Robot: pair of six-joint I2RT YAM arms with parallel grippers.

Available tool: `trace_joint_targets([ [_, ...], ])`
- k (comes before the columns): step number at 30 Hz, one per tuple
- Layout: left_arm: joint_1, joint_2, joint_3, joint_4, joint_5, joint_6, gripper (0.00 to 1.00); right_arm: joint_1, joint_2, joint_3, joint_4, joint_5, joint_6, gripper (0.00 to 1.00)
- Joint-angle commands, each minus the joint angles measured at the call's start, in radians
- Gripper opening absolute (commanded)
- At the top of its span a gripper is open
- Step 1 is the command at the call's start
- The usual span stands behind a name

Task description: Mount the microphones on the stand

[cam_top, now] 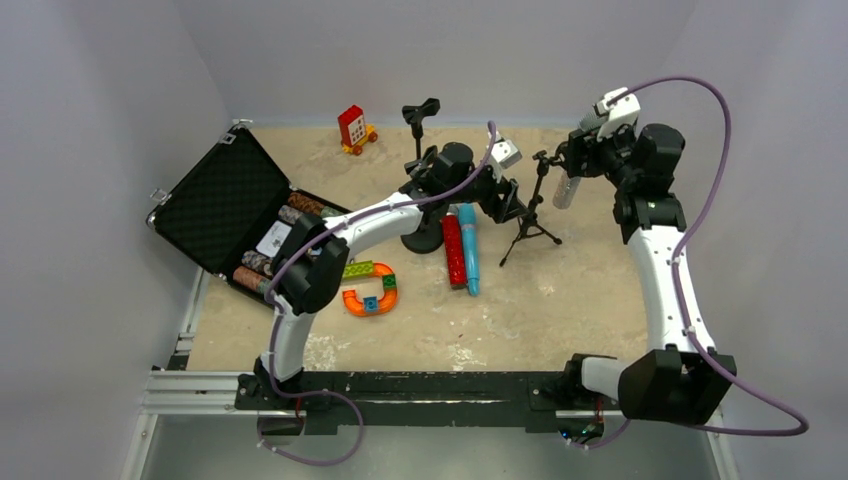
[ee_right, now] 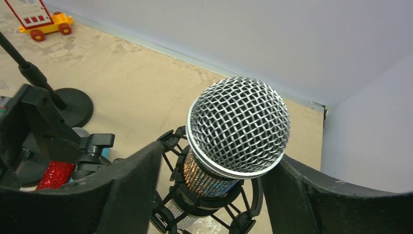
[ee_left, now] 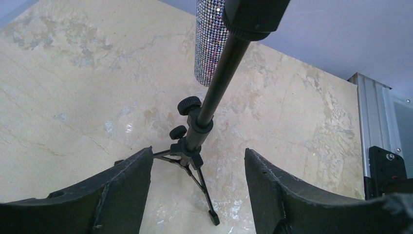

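The silver glitter microphone (ee_right: 237, 126) with its silver mesh head sits in the black shock mount (ee_right: 204, 207) on top of the tripod stand (cam_top: 530, 215). My right gripper (ee_right: 219, 153) is open, with its fingers on either side of the mic head; in the top view it (cam_top: 580, 160) is above the stand. My left gripper (ee_left: 197, 152) is open and empty, just left of the tripod's pole (ee_left: 219, 83) without touching it. The red glitter microphone (cam_top: 453, 250) and the light-blue microphone (cam_top: 468, 250) lie side by side on the table.
A second stand with a round base (cam_top: 425, 235) and an empty clip (cam_top: 421, 110) stands left of the tripod. An open black case (cam_top: 215, 205) lies at the left. A red and yellow toy (cam_top: 353, 128) is at the back. An orange toy track (cam_top: 370, 298) lies near the front.
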Motion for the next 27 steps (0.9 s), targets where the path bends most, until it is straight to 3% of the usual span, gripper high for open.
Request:
trace_joint_targets([
  [1,0.002,-0.088,-0.005,0.019,0.028,0.011,0.73,-0.026,-0.042,0.025,-0.016,-0.069,0.084,0.76],
  [10,0.001,-0.130,-0.018,0.006,0.026,0.016,0.74,-0.046,-0.109,0.073,-0.056,-0.125,0.114,0.90],
  [19,0.002,-0.219,-0.047,-0.057,-0.007,0.043,0.77,-0.086,-0.121,0.183,-0.135,-0.127,0.139,0.92],
  [27,0.003,-0.306,-0.068,-0.113,-0.032,0.075,0.78,-0.106,-0.176,0.181,-0.175,-0.206,0.129,0.93],
])
